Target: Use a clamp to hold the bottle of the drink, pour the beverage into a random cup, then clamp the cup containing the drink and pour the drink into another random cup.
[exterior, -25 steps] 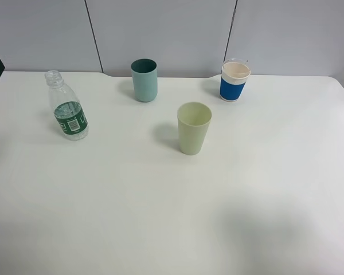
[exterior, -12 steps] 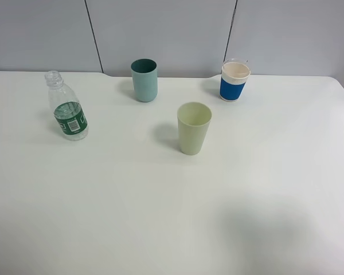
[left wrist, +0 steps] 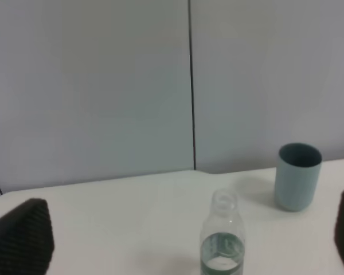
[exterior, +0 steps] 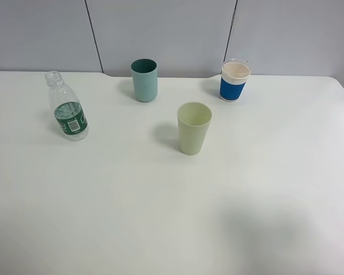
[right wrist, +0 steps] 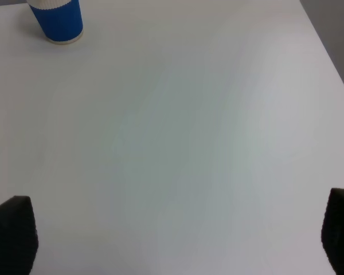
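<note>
Right now you have the pale yellow-green cup [exterior: 194, 127] standing upright near the middle of the white table [exterior: 160, 223]; it is plain, tapered and wider at the rim. Take it as your marker. The bottle [exterior: 67, 109] stands upright well off to its left in the high view. It is small, clear and ribbed, with a dark green label with white print and a bare, open neck. How full it is I cannot quite tell from this height. The teal cup [exterior: 144, 80] is straight-sided with a darker inside and sits behind the yellow-green cup and to its left. The white cup with a blue band [exterior: 235, 81] sits behind it and to its right. All four stand apart from one another.

Your left gripper [left wrist: 184, 229] is spread wide and holds nothing. Its wrist view shows the bottle ahead, between the two dark fingers [left wrist: 20, 238], with the teal cup beyond. Your right gripper [right wrist: 175, 229] is also spread wide with nothing in it, looking onto bare table with the blue-banded cup ahead of it.
</note>
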Controlling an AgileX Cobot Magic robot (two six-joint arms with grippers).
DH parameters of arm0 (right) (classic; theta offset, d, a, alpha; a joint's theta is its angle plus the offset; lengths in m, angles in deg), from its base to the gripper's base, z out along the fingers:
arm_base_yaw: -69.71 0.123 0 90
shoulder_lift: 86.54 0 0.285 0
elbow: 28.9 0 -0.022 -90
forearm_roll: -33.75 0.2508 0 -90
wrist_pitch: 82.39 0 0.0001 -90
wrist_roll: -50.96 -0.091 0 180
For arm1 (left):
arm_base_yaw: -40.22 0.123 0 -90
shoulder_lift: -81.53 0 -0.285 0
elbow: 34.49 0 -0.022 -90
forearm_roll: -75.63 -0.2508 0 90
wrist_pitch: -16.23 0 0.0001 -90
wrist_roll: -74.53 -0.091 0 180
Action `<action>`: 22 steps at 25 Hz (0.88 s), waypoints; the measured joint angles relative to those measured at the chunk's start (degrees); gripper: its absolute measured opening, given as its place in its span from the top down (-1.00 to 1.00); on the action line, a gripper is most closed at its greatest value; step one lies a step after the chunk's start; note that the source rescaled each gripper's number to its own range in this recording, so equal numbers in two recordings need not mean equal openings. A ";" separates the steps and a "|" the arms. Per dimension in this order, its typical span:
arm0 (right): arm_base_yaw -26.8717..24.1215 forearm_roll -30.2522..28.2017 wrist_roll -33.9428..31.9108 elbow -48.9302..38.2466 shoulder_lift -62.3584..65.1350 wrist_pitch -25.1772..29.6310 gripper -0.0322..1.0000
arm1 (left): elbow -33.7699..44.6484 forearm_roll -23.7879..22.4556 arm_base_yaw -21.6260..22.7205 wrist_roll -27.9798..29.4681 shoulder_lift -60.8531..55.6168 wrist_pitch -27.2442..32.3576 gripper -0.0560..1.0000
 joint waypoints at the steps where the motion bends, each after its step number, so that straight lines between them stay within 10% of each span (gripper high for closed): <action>1: 0.00 0.00 0.00 0.00 0.00 0.00 -1.00 | 0.00 0.00 0.00 0.44 -0.92 0.77 -0.99; 22: 0.00 0.00 0.00 0.00 0.00 0.00 -1.00 | 5.13 -4.94 0.00 6.40 -11.82 27.00 -1.00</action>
